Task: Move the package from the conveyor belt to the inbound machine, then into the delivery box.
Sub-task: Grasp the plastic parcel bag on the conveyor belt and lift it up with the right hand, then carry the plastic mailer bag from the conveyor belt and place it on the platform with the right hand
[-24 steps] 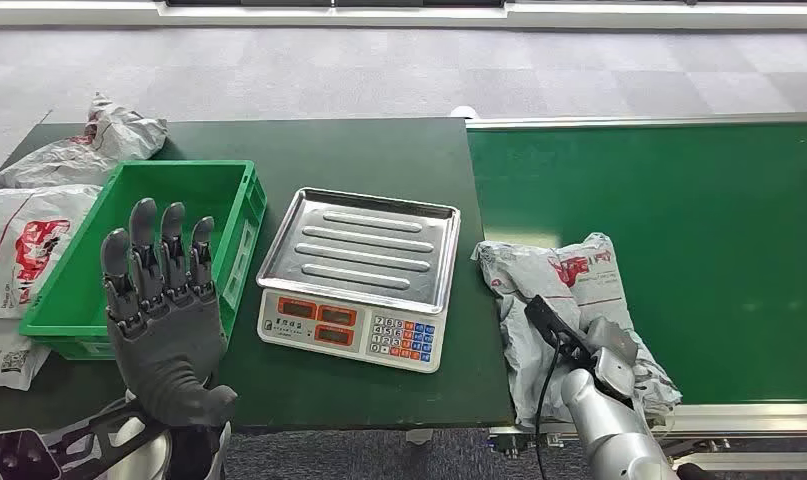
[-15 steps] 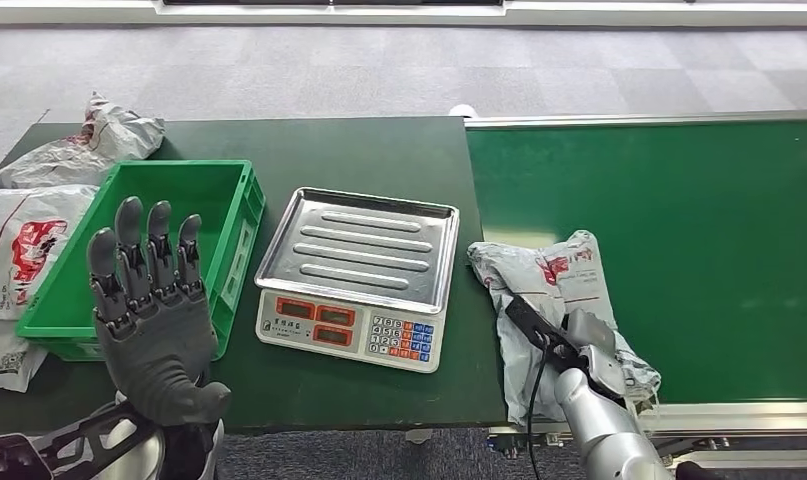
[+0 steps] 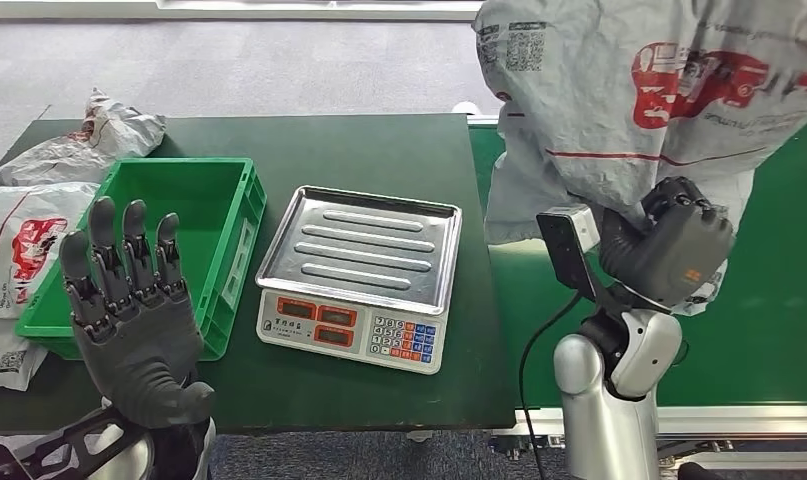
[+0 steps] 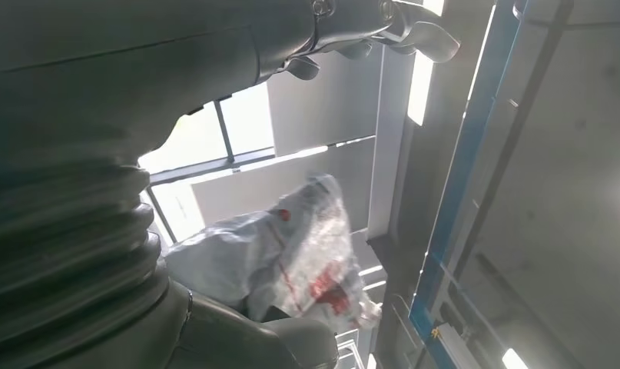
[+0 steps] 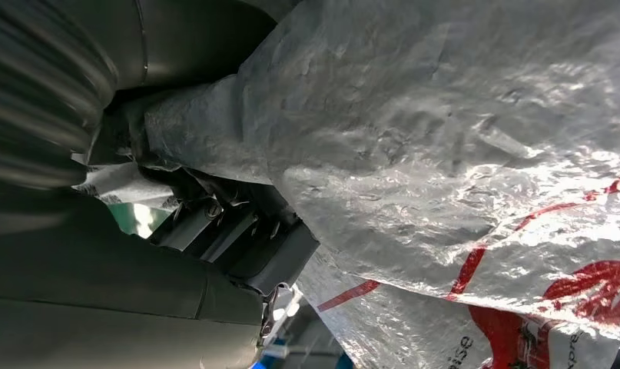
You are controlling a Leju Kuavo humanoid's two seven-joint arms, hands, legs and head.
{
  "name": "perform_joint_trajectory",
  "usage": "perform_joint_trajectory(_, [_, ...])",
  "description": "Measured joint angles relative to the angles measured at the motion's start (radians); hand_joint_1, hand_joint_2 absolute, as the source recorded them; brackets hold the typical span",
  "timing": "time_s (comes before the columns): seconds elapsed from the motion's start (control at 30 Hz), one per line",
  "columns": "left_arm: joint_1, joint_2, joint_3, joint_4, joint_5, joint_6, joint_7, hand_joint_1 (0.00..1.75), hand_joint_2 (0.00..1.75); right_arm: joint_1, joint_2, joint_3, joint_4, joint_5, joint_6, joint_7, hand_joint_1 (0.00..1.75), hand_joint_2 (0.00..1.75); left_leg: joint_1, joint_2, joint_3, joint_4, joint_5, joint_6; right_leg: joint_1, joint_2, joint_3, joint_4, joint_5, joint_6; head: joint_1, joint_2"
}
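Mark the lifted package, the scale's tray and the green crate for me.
package (image 3: 619, 90), head view, on the grey plastic left of its red print.
scale's tray (image 3: 364, 245), head view, middle of the ribbed steel pan.
green crate (image 3: 237, 235), head view, on its right wall.

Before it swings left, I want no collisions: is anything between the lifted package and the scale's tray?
Nothing visible. The right hand holds the package up over the conveyor belt; the scale beside it has a bare tray, and the left hand hovers beyond, near the green crate.
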Motion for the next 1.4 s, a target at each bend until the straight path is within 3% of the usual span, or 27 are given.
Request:
perform_joint_trajectory(0.17, [-0.002,0.000,-0.002,0.009,0.009,0.000,0.000,0.00,1.75,0.022,0.001,0.035,-0.085,-0.025,-0.006,-0.007,1.75,1.75,0.000,0.000,0.000,0.000,0.000,0.000,0.000,0.000,0.000,0.000,0.000,0.000,0.000,0.000])
perform_joint_trajectory(0.4, [-0.005,0.000,-0.004,0.020,0.015,-0.024,0.000,0.00,1.75,-0.052,0.000,0.166,-0.019,-0.139,0.267,-0.081,1.75,1.75,0.000,0.002,0.000,0.000,0.001,-0.001,0.001,0.001,0.000,0.001,0.001,-0.001,0.000,0.000])
perform_joint_trajectory(0.53, [-0.026,-0.001,-0.009,0.044,0.020,-0.065,0.001,0.00,1.75,-0.165,0.012,0.273,0.143,-0.214,0.384,-0.156,1.75,1.75,0.000,0.003,-0.001,0.000,0.002,-0.002,0.001,0.003,-0.002,0.002,0.002,-0.002,0.000,0.000])
perform_joint_trajectory(0.7, [-0.046,-0.002,-0.026,0.078,0.021,-0.074,0.001,0.00,1.75,-0.303,0.068,0.401,0.389,-0.280,0.368,-0.169,1.75,1.75,0.001,0.001,0.000,0.000,0.004,-0.004,0.002,0.003,-0.002,0.002,0.002,-0.003,0.000,0.000])
perform_joint_trajectory(0.9, [-0.049,-0.002,-0.031,0.100,0.025,-0.071,0.001,0.00,1.75,-0.364,0.095,0.483,0.554,-0.305,0.330,-0.144,1.75,1.75,0.001,0.000,-0.001,0.000,0.003,-0.004,0.002,0.002,-0.002,0.002,0.002,-0.003,0.000,0.000])
perform_joint_trajectory(1.03, [-0.050,-0.002,-0.031,0.110,0.025,-0.070,0.001,0.00,1.75,-0.378,0.099,0.497,0.610,-0.315,0.312,-0.143,0.04,1.75,0.001,0.000,-0.001,0.000,0.003,-0.003,0.002,0.002,-0.002,0.002,0.002,-0.002,0.000,0.000])
perform_joint_trajectory(1.17, [-0.051,-0.002,-0.031,0.117,0.026,-0.062,0.001,0.00,1.75,-0.383,0.101,0.500,0.640,-0.289,0.276,-0.116,0.00,0.00,0.001,0.000,-0.001,0.000,0.003,-0.003,0.002,0.002,-0.002,0.002,0.002,-0.002,0.000,0.000])
perform_joint_trajectory(1.23, [-0.051,-0.001,-0.031,0.120,0.026,-0.055,0.001,0.00,1.75,-0.383,0.101,0.500,0.652,-0.251,0.229,-0.086,0.00,0.00,0.001,0.000,-0.001,0.000,0.003,-0.003,0.002,0.002,-0.002,0.002,0.002,-0.002,0.000,0.000])
perform_joint_trajectory(1.37, [-0.052,0.000,-0.031,0.125,0.027,-0.042,0.001,0.00,1.75,-0.377,0.099,0.500,0.660,-0.173,0.158,-0.044,0.00,1.75,0.001,0.000,-0.001,0.000,0.003,-0.004,0.002,0.002,-0.003,0.002,0.002,-0.002,0.000,0.000])
perform_joint_trajectory(1.4, [-0.052,0.000,-0.031,0.125,0.027,-0.038,0.001,0.00,1.75,-0.375,0.098,0.500,0.660,-0.160,0.157,-0.036,0.00,1.75,0.001,0.001,-0.001,0.000,0.003,-0.004,0.002,0.002,-0.003,0.002,0.002,-0.003,0.000,0.000])
